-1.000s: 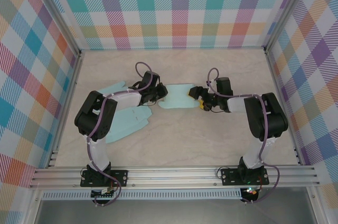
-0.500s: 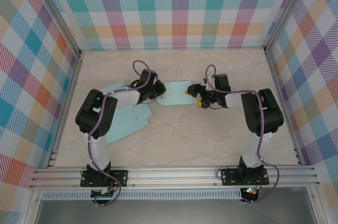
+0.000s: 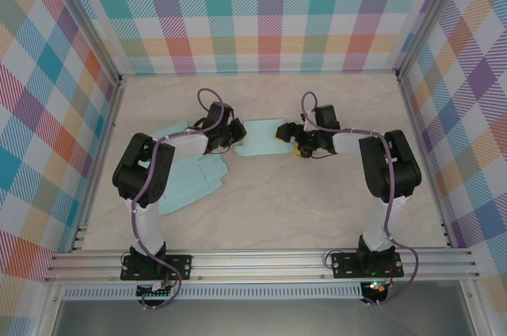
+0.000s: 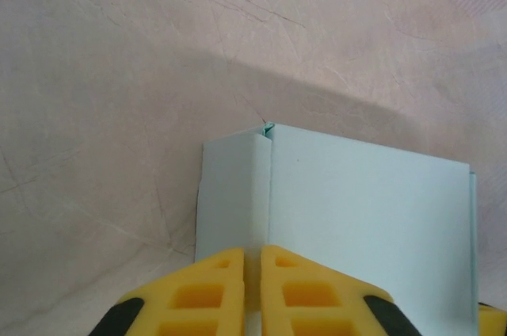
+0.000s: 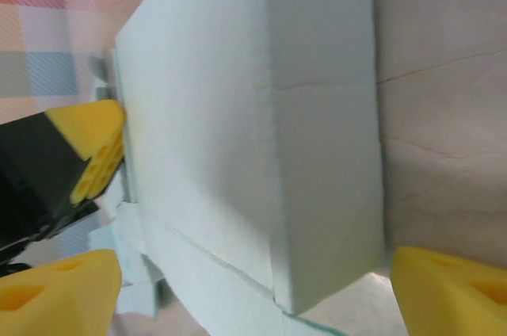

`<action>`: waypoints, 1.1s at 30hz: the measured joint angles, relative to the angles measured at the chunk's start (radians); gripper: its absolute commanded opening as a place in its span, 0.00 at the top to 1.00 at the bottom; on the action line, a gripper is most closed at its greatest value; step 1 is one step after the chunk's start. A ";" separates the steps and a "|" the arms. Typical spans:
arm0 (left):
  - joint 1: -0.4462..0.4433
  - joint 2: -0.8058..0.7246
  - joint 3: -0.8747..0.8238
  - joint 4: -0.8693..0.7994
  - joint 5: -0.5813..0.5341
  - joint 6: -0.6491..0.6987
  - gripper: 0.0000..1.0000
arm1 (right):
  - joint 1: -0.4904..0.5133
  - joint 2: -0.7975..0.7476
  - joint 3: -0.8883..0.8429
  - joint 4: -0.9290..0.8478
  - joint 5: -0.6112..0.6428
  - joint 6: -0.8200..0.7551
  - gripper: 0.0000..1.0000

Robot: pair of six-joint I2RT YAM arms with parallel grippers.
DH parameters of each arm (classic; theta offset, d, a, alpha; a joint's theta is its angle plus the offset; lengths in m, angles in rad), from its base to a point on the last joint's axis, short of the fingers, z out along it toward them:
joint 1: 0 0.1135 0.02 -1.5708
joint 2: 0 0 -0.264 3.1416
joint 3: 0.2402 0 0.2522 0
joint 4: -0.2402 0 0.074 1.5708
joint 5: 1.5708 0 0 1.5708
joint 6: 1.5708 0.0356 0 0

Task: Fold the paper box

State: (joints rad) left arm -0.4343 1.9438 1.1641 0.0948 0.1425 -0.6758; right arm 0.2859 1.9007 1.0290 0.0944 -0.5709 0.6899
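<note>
The pale blue paper box (image 3: 257,135) sits partly folded in the middle of the table. My left gripper (image 3: 235,135) is at the box's left end. In the left wrist view the gripper (image 4: 253,263) is shut on the thin upright edge of the paper box. My right gripper (image 3: 285,137) is at the box's right end. Seen from the right wrist, the gripper (image 5: 253,276) is open, its yellow fingers (image 5: 451,292) straddling the raised wall and its corner (image 5: 317,193).
Other flat, unfolded box sheets spread out left of and under the left arm. Bare marbled tabletop (image 3: 317,201) stretches in front of both grippers. Plaid walls (image 3: 261,11) close in the back and both sides.
Both grippers have shifted toward the back of the table with the box. The right gripper has come in closer around its end. The left jaws have closed a little tighter.
</note>
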 measured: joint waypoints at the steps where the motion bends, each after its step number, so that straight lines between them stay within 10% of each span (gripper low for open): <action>1: 0.002 0.000 0.004 -0.007 0.002 0.006 0.95 | 0.000 -0.014 0.000 -0.029 0.030 -0.021 0.10; 33: 0.058 0.034 0.075 -0.093 0.121 0.093 0.96 | -0.021 0.146 0.157 0.063 -0.167 -0.056 0.13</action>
State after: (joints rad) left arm -0.3759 1.9778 1.2392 0.0021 0.2630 -0.5827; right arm 0.2653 2.0472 1.1862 0.1574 -0.7383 0.6338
